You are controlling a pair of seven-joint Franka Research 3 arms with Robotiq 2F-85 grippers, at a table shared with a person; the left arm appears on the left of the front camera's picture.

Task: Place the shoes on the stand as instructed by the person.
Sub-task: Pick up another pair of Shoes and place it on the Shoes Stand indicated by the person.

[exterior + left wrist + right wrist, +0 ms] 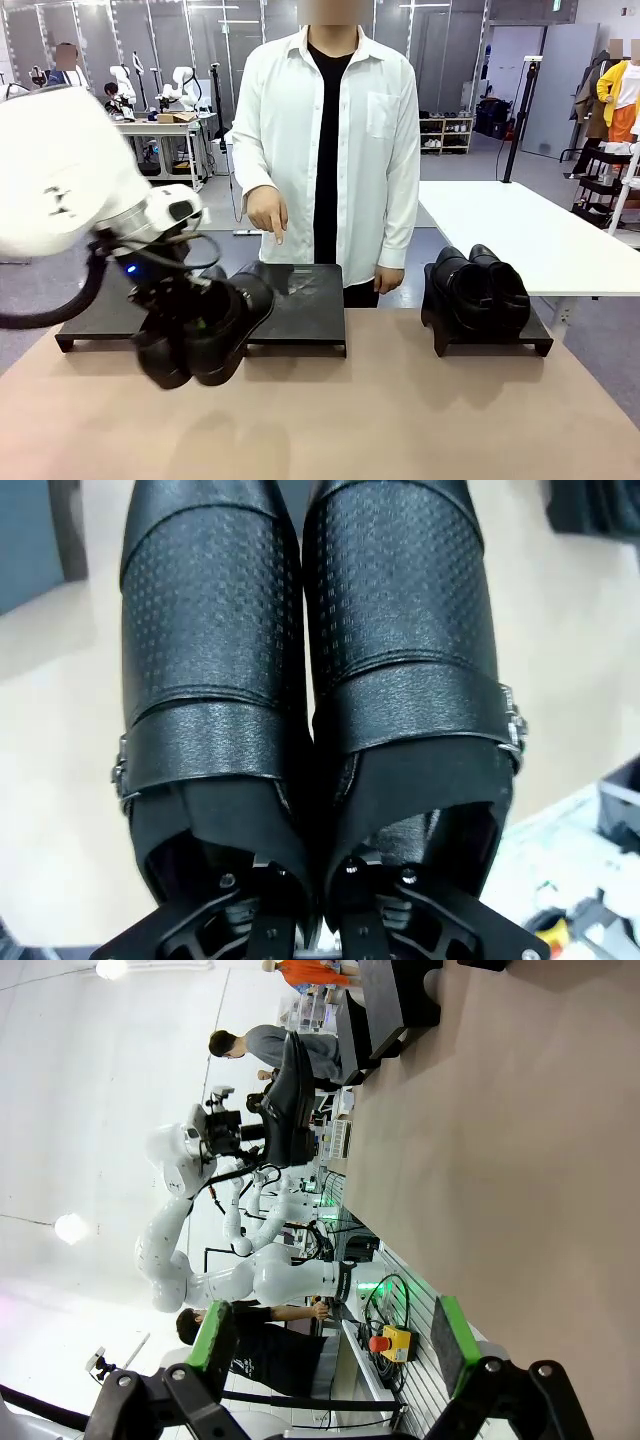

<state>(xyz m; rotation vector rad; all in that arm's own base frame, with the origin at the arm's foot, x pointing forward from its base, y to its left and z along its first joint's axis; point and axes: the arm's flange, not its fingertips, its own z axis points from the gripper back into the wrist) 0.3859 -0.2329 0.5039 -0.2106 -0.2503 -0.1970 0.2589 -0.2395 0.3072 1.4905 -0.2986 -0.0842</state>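
A pair of glossy black shoes, with perforated leather and buckled straps, is held above the tan surface by the left gripper, its fingers clamped on the collars. The right gripper is seen with fingers apart. Another pair rests on the right stand.

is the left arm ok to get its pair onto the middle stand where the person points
Probably yes. The left gripper holds the pair of shoes above the table just in front of the middle stand, whose top is bare. The person's hand points from above, not blocking it.
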